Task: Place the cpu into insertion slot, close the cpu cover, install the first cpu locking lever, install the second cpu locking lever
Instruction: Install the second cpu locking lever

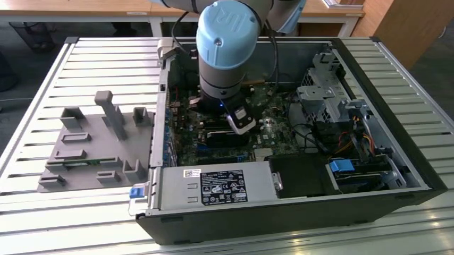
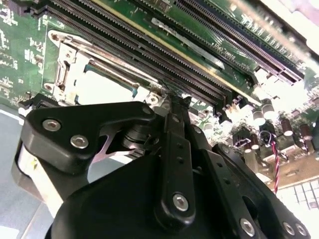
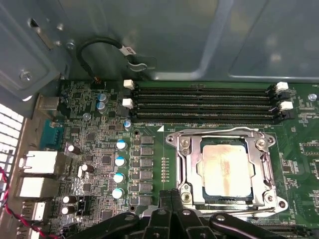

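My gripper [image 3: 172, 195] pinched closed, empty, just beside cpu cover [image 3: 185, 164]; first wrist view shows cpu [image 3: 223, 167] seated, exterior view hides it.

A grey plastic fixture block [image 1: 99, 143] with upright posts lies on the white slatted metal table [image 1: 42, 212], at the exterior view's left of the open black computer case [image 1: 298, 212]. Inside the case, a silver power supply box [image 1: 212, 187] with a black label sits along the near wall, and a blue plastic drive latch [image 1: 342, 166] sits to its right. Four long black memory slots [image 3: 204, 104] run across the green motherboard [image 3: 99, 149] in the first wrist view, with small blue-topped capacitors [image 3: 119, 169] standing in a row nearby.
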`<state>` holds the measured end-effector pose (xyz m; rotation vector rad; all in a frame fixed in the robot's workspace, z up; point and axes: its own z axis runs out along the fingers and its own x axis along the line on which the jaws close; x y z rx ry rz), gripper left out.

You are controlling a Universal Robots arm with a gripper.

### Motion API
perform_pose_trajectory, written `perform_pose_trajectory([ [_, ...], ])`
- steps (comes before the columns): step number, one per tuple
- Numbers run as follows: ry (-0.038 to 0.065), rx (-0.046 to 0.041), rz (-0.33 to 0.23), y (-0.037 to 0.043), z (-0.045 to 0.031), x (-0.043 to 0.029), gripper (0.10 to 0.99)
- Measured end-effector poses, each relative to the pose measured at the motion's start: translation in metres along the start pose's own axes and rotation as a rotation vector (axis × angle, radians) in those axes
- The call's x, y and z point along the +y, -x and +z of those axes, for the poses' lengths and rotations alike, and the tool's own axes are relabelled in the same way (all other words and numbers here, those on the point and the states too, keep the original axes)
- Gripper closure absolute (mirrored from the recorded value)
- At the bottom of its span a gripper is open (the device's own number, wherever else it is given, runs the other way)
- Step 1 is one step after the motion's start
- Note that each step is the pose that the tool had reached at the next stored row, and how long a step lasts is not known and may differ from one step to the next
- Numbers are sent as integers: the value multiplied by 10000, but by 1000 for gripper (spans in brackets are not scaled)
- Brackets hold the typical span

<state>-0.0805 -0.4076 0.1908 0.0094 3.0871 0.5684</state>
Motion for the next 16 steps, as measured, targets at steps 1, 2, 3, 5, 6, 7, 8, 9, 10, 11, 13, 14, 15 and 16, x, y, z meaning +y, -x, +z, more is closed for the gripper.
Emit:
perform_pose_trajectory([
  [1,0,0,0,0,-14,6,980],
  [2,0,0,0,0,-29,11,980],
  [3,0,0,0,0,-40,15,980],
  [5,0,0,0,0,-62,24,980],
  [6,-1,0,0,0,-74,28,980],
  [7,0,0,-1,0,-85,32,980],
  [8,0,0,0,0,-97,37,980],
  [9,1,0,0,0,-108,41,980],
  [10,0,0,0,0,-120,46,980],
  [11,-1,0,0,0,-131,50,980],
  [13,0,0,0,0,-151,58,980],
  [14,0,0,-1,0,-161,62,980],
  [15,0,0,-1,0,-169,65,980],
  [16,0,0,-1,1,-177,68,980],
])
